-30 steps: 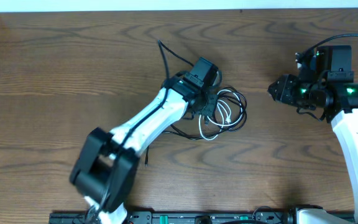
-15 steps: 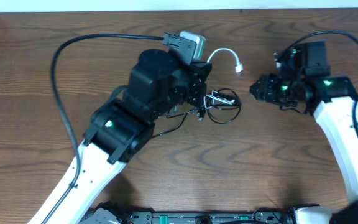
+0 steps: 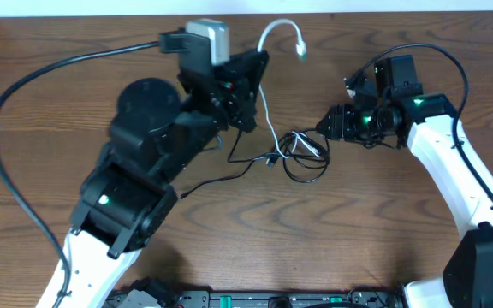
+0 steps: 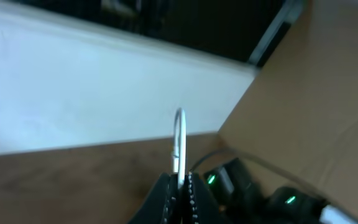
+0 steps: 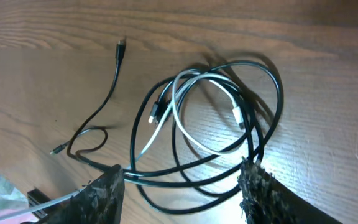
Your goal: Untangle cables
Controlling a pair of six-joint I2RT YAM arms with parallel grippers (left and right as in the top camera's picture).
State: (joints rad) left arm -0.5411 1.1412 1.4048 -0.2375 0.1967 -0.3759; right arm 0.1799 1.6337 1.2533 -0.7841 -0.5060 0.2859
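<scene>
1. Overhead: we see the left gripper [image 3: 251,81] up near the far edge of the desk [image 3: 383,248]. The white cable [image 3: 266,107] passes through it, and the cable's free plug arches toward that edge.
2. Left wrist: only this view shows the fingers [image 4: 166,194] pressed together on the white cable. The tangle is out of view.
3. Overhead: the black cable [image 3: 308,175] lies looped mid-desk, and the white strand runs down into the loops.
4. Right wrist: the right gripper [image 3: 327,125] sits just beside the loops with its fingers spread wide, holding nothing. This view shows white coils interlaced with the black ones, and a black plug [image 5: 121,45] lying apart.
</scene>
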